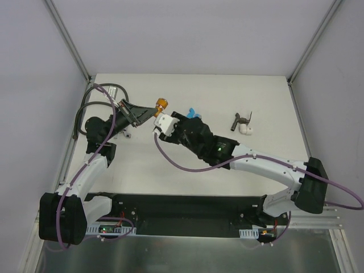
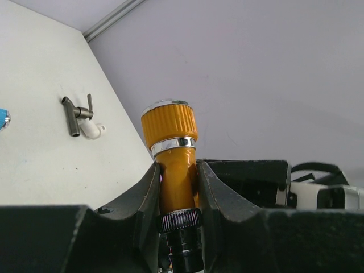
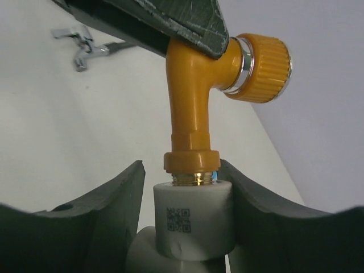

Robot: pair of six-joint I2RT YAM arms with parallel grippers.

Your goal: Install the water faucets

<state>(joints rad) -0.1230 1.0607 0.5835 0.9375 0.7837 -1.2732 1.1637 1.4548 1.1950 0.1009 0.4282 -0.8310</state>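
The right hand (image 3: 190, 190) is nearest, clamped on a white elbow fitting (image 3: 192, 219). Its pads press either side of the socket, so the open mouth faces the incoming thread. The orange faucet (image 3: 190, 108) stands with its brass-coloured threaded end seated in that mouth. A narrow band of thread shows above the rim, so I judge it only partly screwed home.

The left hand (image 2: 177, 170) is closed on the faucet's body just under the ribbed knob. That grip holds the faucet against the twist while the other hand turns the fitting. The joined pair hangs above the left half of the tabletop (image 1: 187, 85), nearer its far edge than its near one.

Just behind the right hand lies the blue faucet (image 1: 192, 111), partly hidden. Farther towards the right edge, the dark grey-brown faucet (image 1: 242, 120) touches a second white elbow fitting (image 1: 247, 131). I cannot tell whether those two are joined.
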